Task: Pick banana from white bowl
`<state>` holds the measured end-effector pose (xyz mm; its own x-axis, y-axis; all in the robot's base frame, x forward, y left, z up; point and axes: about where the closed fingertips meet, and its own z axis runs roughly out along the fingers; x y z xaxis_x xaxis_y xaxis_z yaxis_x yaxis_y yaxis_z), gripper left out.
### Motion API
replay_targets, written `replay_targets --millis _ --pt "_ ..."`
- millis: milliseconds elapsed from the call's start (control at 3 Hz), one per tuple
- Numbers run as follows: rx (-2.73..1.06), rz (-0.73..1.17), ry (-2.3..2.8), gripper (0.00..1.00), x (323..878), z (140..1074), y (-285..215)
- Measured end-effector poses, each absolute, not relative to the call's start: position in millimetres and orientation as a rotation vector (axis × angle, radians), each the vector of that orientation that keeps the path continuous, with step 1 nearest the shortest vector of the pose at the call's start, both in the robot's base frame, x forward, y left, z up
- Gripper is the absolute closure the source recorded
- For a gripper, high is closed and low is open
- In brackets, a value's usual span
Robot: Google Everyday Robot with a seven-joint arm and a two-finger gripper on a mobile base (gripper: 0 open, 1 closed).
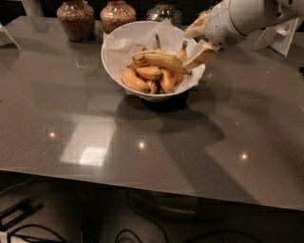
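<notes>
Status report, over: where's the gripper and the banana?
Gripper at white bowl's right rim, jaws open. Banana on top of the pile, not gripped. Nothing in the way.

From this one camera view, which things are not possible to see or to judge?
- Camera view: whether the gripper, at the white bowl's right rim, touches the banana; they overlap there.
- Orange bananas: undersides hidden by the banana and bowl wall.
- Glass jars: tops cut off by the upper edge.
- Arm: cut off at the top right corner.
</notes>
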<state>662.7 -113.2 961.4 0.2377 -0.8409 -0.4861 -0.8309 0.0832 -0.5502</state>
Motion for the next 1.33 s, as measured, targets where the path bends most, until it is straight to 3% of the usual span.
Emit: replay_targets --millis 1333 --pt "-1.797 0.068 1.523 0.42 697.4 923.6 -73.5"
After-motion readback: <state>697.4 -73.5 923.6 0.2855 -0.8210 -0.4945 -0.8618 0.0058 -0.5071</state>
